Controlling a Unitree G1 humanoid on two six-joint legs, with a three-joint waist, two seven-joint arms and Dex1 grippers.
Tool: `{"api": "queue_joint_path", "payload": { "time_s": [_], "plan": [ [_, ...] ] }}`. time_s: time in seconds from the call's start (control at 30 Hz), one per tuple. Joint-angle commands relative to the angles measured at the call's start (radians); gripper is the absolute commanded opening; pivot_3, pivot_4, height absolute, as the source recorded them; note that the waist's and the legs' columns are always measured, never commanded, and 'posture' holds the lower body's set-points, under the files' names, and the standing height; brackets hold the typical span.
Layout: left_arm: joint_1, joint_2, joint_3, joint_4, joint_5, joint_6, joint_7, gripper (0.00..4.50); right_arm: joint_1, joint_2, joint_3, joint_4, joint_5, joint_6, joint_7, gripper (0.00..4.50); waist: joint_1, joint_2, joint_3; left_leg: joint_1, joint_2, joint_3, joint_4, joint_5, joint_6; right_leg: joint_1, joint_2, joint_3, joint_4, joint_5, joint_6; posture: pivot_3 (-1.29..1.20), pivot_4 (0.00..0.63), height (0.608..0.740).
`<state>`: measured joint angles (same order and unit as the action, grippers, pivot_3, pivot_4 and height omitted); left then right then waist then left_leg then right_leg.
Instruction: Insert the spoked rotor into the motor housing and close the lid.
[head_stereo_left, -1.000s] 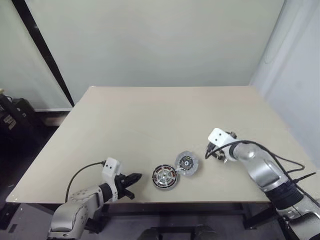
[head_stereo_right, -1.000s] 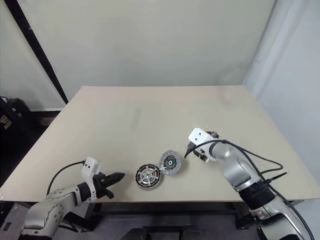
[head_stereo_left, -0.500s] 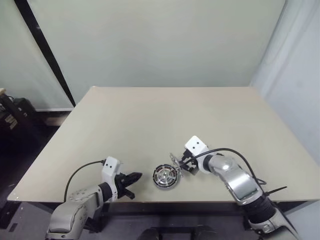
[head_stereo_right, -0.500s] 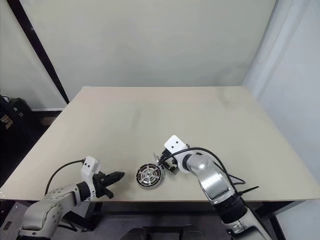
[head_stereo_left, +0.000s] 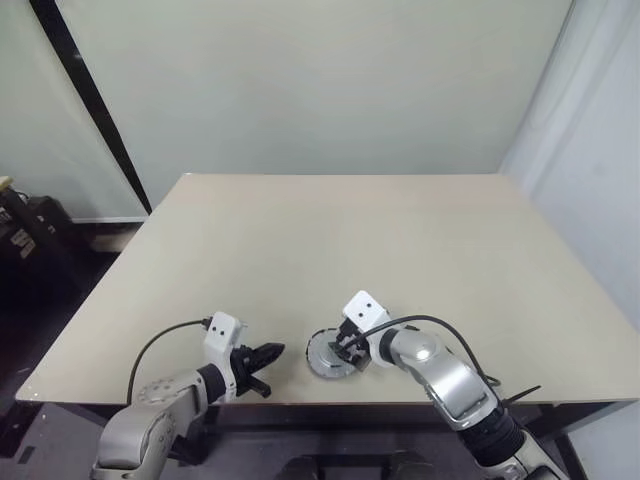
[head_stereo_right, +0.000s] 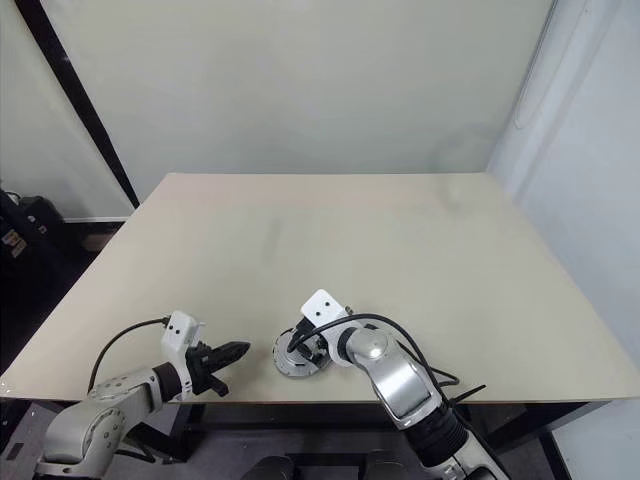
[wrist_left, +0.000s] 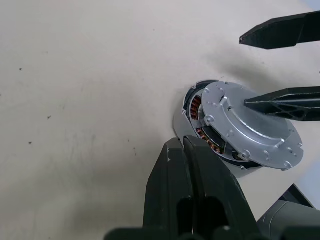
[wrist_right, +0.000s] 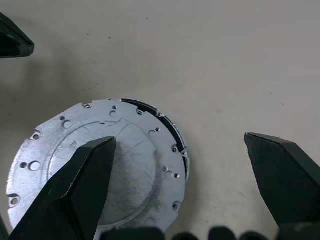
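**Lid sits askew on the housing, right jaws wide over it**

Head views: the motor housing (head_stereo_left: 328, 356) stands near the table's (head_stereo_left: 330, 240) front edge, the right gripper (head_stereo_left: 346, 349) directly over it. The left gripper (head_stereo_left: 268, 355) hovers just beside it, holding nothing.

Left wrist view: the left fingers (wrist_left: 187, 190) are pressed together, tips close to the housing. The lid (wrist_left: 250, 125) lies tilted on top, copper coils showing beneath. One right finger crosses over the lid; contact is unclear.

Right wrist view: the right fingers (wrist_right: 75, 190) are spread wide, one above the lid, the other above bare table, gripping nothing.
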<state>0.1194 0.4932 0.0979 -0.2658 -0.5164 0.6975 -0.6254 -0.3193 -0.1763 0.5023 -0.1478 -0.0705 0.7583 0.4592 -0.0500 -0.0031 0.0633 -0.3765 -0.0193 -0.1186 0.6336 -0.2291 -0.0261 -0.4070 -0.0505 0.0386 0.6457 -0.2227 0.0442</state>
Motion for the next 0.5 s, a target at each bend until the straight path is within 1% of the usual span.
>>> {"api": "queue_joint_path", "payload": {
  "time_s": [0.03, 0.17, 0.3, 0.4, 0.5],
  "plan": [
    [0.003, 0.001, 0.008, -0.04, -0.013, -0.014, -0.009, 0.0, -0.035, -0.021, -0.042, 0.003, 0.043, -0.085, 0.063, 4.49, 0.0, 0.0, 0.0, 0.0, 0.0, 0.0, 0.0, 0.0, 0.0, 0.0, 0.0, 0.0, 0.0, 0.0, 0.0, 0.0, 0.0, 0.74],
    [0.017, 0.028, -0.006, -0.034, -0.011, -0.04, -0.066, 0.0, -0.064, -0.09, -0.079, 0.025, 0.132, -0.173, 0.227, 4.49, 0.0, 0.0, 0.0, 0.0, 0.0, 0.0, 0.0, 0.0, 0.0, 0.0, 0.0, 0.0, 0.0, 0.0, 0.0, 0.0, 0.0, 0.74],
    [0.018, 0.061, -0.02, -0.021, -0.015, -0.077, -0.159, 0.0, -0.093, -0.188, -0.057, 0.076, 0.185, -0.291, 0.444, 4.49, 0.0, 0.0, 0.0, 0.0, 0.0, 0.0, 0.0, 0.0, 0.0, 0.001, 0.0, 0.0, 0.0, 0.0, 0.0, 0.0, 0.0, 0.74],
    [0.011, 0.08, -0.029, -0.009, -0.017, -0.085, -0.201, 0.0, -0.112, -0.215, -0.045, 0.14, 0.209, -0.351, 0.554, 4.49, 0.0, 0.0, 0.0, 0.0, 0.0, 0.0, 0.001, 0.0, 0.0, 0.001, 0.0, 0.0, 0.0, 0.0, 0.0, 0.0, 0.0, 0.74],
    [-0.001, 0.089, -0.033, 0.002, -0.009, -0.09, -0.215, 0.0, -0.135, -0.212, -0.037, 0.206, 0.203, -0.399, 0.608, 4.49, 0.0, 0.0, 0.0, 0.0, 0.0, 0.001, 0.001, 0.0, 0.0, 0.001, 0.0, 0.0, 0.0, 0.0, 0.0, 0.0, 0.0, 0.74]
  ]
}}
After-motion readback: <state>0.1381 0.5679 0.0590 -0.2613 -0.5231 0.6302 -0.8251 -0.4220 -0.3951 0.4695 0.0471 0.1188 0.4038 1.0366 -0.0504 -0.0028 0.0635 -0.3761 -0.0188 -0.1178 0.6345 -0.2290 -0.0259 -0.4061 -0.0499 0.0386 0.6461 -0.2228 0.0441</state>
